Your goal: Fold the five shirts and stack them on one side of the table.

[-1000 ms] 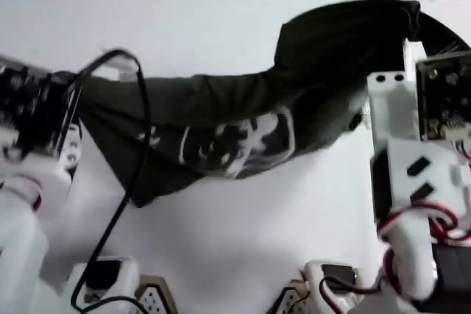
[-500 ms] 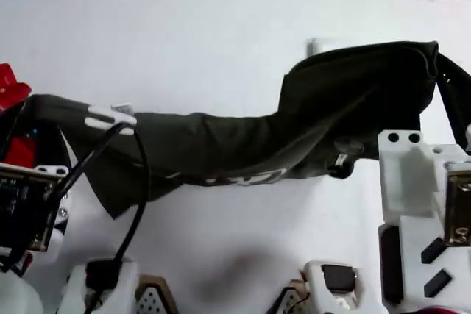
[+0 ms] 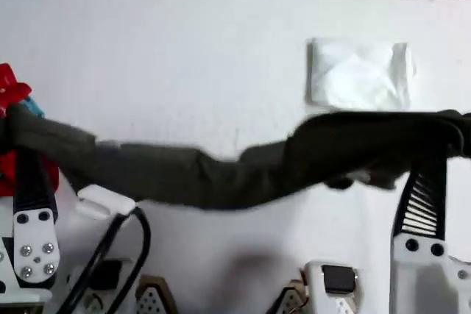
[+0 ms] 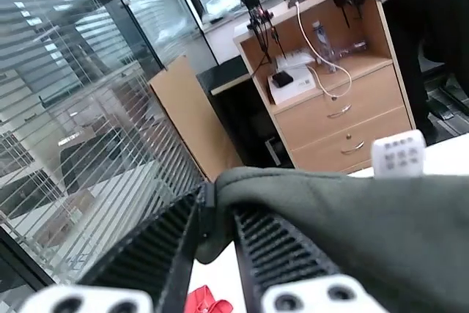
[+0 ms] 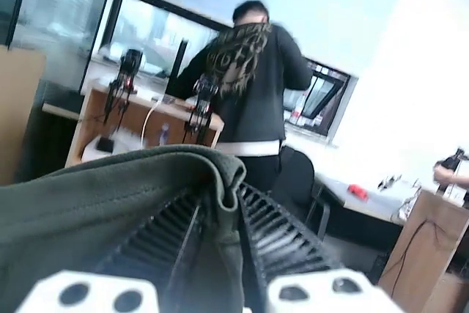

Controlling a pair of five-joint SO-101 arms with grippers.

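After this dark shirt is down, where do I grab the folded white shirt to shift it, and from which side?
Likely its near edge, coming down from the arms' side with the right gripper, now shut on the dark shirt. The folded white shirt lies flat as a rectangle on the table, so an edge offers layers to pinch.

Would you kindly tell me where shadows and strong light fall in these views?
High view: the dark shirt throws a faint shadow on the white table below. Left wrist view: daylight through blinds behind the left gripper. Right wrist view: bright pale wall behind the right gripper.
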